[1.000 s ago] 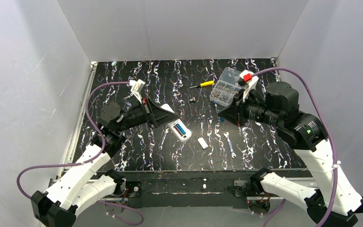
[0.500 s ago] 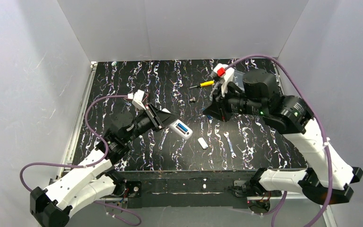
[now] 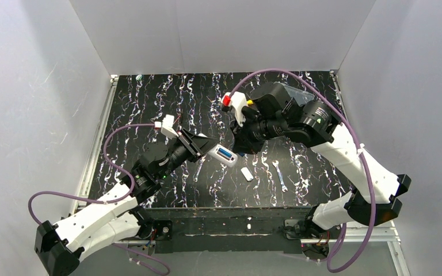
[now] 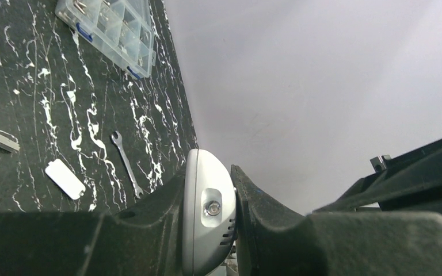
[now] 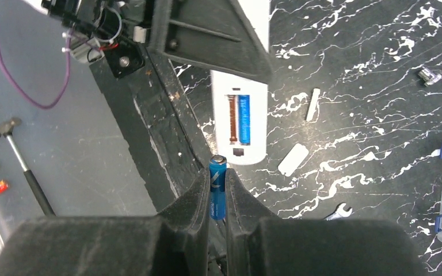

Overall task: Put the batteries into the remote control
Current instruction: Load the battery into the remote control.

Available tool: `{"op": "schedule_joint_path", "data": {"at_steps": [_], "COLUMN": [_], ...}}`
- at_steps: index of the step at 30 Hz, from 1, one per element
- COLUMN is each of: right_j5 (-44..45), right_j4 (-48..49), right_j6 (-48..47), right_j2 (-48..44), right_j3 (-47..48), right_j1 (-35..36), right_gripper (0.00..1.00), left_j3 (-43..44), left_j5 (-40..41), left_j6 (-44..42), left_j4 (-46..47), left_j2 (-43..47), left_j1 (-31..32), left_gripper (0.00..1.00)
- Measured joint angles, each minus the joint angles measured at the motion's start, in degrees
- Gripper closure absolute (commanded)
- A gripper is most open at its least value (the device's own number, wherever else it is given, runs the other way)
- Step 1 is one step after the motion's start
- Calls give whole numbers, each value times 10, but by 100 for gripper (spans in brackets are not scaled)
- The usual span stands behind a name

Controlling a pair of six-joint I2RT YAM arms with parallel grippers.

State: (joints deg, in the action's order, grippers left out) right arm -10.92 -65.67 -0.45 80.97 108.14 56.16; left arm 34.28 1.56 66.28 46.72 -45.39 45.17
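My left gripper [image 3: 202,146] is shut on the white remote control [image 3: 221,155] and holds it off the table, its open battery bay facing up. In the left wrist view the remote's end [image 4: 207,221] sits clamped between the jaws. One blue battery [image 5: 244,119] lies in the bay beside an empty slot with a spring. My right gripper [image 5: 217,190] is shut on a second blue battery [image 5: 217,187], held upright just right of the remote's free end. In the top view the right gripper [image 3: 243,145] hovers close by the remote.
The white battery cover [image 3: 246,174] and a flat silver wrench [image 3: 279,175] lie on the black marbled table [image 3: 161,103]. A clear compartment box [image 4: 110,31] stands at the back right. A small metal part [image 5: 430,75] lies nearby.
My right arm has swung left from the compartment box to the remote, carrying the battery. My left gripper has moved the remote slightly nearer and to the right.
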Motion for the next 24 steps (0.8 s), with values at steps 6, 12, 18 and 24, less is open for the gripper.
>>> {"op": "schedule_joint_path", "data": {"at_steps": [6, 12, 18, 24], "right_j5": [-12, -17, -17, -17], "right_j4": [-19, -19, -19, -19], "right_j6": [-28, -52, -62, -69], "right_j2": [0, 0, 4, 26], "right_j3": [8, 8, 8, 8], "right_j1": [20, 25, 25, 29], "right_gripper": [99, 99, 99, 99], "left_j3": [-1, -1, -1, -1], "left_j5": [1, 9, 15, 17], "left_j6": [25, 54, 73, 92], "left_j4": [10, 9, 9, 14], "left_j2": [-14, -13, -13, -16], "left_j1": [17, 25, 30, 31], "left_gripper": [100, 100, 100, 100]}}
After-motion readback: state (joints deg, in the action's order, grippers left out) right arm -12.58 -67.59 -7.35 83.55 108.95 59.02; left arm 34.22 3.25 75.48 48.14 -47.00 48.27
